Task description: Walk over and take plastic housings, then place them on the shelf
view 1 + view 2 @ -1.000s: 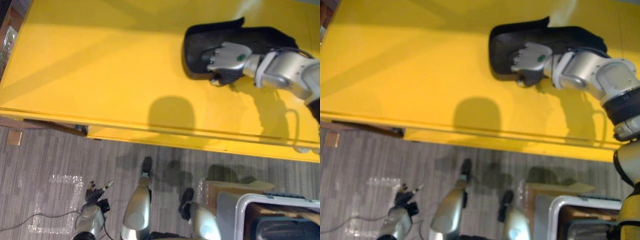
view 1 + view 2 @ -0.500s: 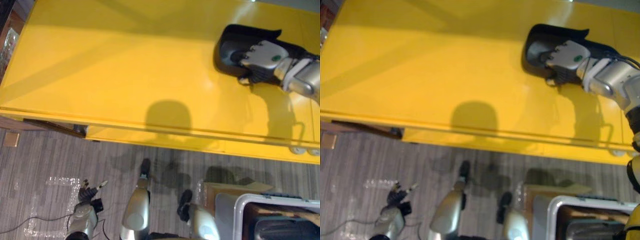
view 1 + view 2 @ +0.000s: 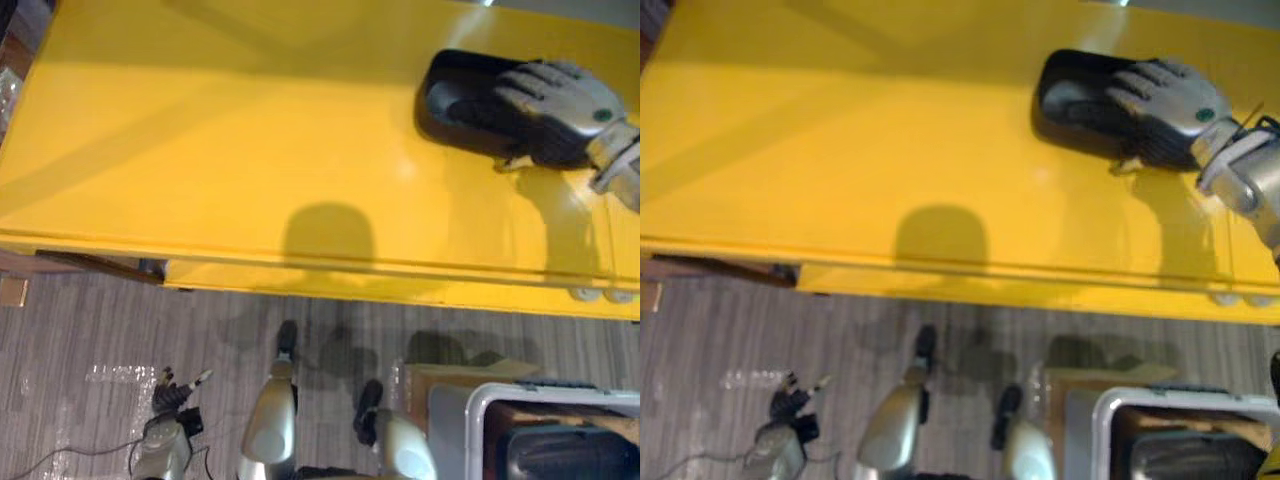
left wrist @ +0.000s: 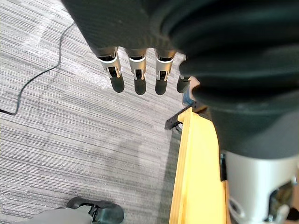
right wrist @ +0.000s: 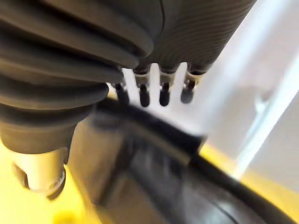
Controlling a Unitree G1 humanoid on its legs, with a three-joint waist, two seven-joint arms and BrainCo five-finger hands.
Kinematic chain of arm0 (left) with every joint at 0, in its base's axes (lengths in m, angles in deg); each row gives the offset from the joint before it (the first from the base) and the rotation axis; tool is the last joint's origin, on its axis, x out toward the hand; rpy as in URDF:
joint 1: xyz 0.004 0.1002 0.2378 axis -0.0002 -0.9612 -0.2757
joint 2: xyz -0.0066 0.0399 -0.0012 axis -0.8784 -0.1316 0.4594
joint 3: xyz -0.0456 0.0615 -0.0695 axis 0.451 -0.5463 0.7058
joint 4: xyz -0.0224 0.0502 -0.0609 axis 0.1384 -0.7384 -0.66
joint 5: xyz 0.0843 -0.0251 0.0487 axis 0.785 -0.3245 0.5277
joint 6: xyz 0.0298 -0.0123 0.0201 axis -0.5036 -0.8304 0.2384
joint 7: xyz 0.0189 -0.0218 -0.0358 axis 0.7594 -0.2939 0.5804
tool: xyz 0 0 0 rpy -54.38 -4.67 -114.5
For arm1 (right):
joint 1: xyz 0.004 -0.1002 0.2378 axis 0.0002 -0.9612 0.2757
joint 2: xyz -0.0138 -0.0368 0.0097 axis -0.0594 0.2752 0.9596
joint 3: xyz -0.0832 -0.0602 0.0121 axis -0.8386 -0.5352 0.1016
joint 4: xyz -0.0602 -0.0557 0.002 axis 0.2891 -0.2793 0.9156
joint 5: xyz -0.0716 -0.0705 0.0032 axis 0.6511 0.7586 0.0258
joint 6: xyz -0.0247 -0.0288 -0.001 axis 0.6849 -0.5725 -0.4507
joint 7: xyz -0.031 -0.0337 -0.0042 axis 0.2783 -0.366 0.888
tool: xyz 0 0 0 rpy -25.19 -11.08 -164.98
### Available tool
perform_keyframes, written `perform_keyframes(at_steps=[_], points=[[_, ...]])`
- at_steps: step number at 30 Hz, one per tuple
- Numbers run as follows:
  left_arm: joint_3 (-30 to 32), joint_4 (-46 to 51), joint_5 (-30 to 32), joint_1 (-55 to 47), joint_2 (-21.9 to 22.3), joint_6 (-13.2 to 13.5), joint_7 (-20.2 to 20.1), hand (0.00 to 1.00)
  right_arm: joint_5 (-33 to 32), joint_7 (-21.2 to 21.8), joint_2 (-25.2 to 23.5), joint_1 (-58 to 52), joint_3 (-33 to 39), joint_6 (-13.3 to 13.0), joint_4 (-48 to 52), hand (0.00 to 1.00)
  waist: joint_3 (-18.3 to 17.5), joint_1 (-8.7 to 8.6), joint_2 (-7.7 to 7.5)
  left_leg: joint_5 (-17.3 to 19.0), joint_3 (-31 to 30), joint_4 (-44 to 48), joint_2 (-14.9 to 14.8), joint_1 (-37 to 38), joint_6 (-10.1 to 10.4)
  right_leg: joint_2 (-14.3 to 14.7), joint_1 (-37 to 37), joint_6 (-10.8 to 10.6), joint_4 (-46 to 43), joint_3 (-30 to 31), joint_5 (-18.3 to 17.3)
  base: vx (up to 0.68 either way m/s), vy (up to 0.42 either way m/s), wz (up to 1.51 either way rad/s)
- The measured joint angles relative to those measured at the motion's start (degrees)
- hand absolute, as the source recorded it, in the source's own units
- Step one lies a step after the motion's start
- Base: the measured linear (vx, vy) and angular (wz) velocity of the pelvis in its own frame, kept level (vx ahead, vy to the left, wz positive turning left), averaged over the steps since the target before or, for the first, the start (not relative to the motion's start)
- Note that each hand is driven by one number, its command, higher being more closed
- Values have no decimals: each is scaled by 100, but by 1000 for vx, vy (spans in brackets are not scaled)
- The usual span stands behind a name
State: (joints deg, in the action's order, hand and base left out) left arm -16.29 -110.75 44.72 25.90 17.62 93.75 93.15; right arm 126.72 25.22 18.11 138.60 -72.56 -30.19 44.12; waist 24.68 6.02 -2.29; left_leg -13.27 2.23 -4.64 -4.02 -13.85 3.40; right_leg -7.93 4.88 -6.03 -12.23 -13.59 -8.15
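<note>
Plastic housing (image 3: 440,105) lies on the yellow shelf (image 3: 200,150), upper right of frame, long axis running left-right, directly under the right hand (image 3: 555,95), whose fingers lie straight across it; the left hand (image 3: 172,392) hangs relaxed, lower left.

Likely a storeroom or workroom. A yellow shelf (image 3: 200,150) stands on grey carpet (image 3: 90,320), a plastic crate (image 3: 478,410) and carton (image 3: 440,378) beside it.
</note>
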Motion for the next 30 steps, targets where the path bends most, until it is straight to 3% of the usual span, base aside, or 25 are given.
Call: perform_keyframes(at_steps=[4, 5, 8, 10, 11, 13, 15, 16, 18, 27, 30], points=[[126, -6, 0, -144, 2, 6, -2, 0, -1173, -2, 12, -1248, 1009, 188, 863, 0, -96, -254, -164, 40, 153, -28, -6, 49, -39, -1, -3, -28, 107, 146, 81, 15, 4, -19], [133, -12, -2, -170, 8, 27, -4, 0, -1865, -8, 11, -1596, 1287, 250, 1073, 0, -109, -352, -186, 56, 185, -32, -8, 57, -54, 2, -10, -31, 157, 180, 115, -14, 8, -19], [167, -22, -3, -195, 60, 143, -4, 0, -3066, -62, -235, -2512, 2425, 332, 1499, 0, -126, -406, -206, 113, 357, -33, -26, 79, -74, 14, -4, -57, 314, 325, 235, -17, 19, -27], [189, -59, 0, -210, 135, 242, -1, 0, -4339, -62, -1202, -3197, 3582, 424, 1681, 0, -180, -557, -247, 115, 392, -31, 1, 82, -86, -10, -3, -77, 357, 361, 267, -2, 16, -7], [190, -67, 0, -211, 146, 242, 0, 0, -4472, -37, -1330, -3272, 3688, 457, 1706, 0, -192, -568, -254, 115, 399, -31, 3, 83, -88, -10, -3, -77, 362, 372, 271, 14, 8, -6], [216, -87, 3, -232, 333, 243, 13, 0, -5260, 166, -2408, -3929, 4208, 734, 1911, 0, -282, -679, -261, 125, 435, -30, 28, 95, -112, -13, -2, -85, 386, 423, 287, 28, 0, -7], [220, -87, 6, -246, 456, 242, 18, 0, -5464, 286, -3095, -4331, 4305, 912, 2039, 0, -292, -733, -242, 123, 460, -29, 36, 108, -123, -22, 3, -89, 385, 452, 288, 20, 2, -7], [216, -87, 8, -254, 549, 240, 29, 0, -5492, 450, -3664, -4635, 4299, 1065, 2044, 0, -302, -811, -217, 129, 466, -28, 37, 115, -121, -23, 4, -89, 379, 464, 288, 8, 3, -5], [218, -91, 8, -256, 619, 243, 49, 0, -5505, 548, -4138, -4810, 4295, 1129, 2044, 0, -286, -851, -182, 153, 504, -27, 24, 155, -103, -14, 3, -89, 362, 523, 288, -2, 0, -14], [316, -219, 5, -259, 738, 452, 179, 0, -5984, 839, -4235, -4421, 4314, 1124, 2028, 0, -187, -824, 59, 188, 563, -28, 25, 238, -130, -24, 3, -95, 244, 586, 241, -5, -3, -3], [315, -216, 6, -258, 738, 451, 219, 0, -5980, 684, -4208, -4075, 4313, 1097, 1964, 0, -156, -825, 112, 186, 466, -27, 64, 223, -132, -55, -3, -111, 195, 551, 215, 30, -4, 13]])
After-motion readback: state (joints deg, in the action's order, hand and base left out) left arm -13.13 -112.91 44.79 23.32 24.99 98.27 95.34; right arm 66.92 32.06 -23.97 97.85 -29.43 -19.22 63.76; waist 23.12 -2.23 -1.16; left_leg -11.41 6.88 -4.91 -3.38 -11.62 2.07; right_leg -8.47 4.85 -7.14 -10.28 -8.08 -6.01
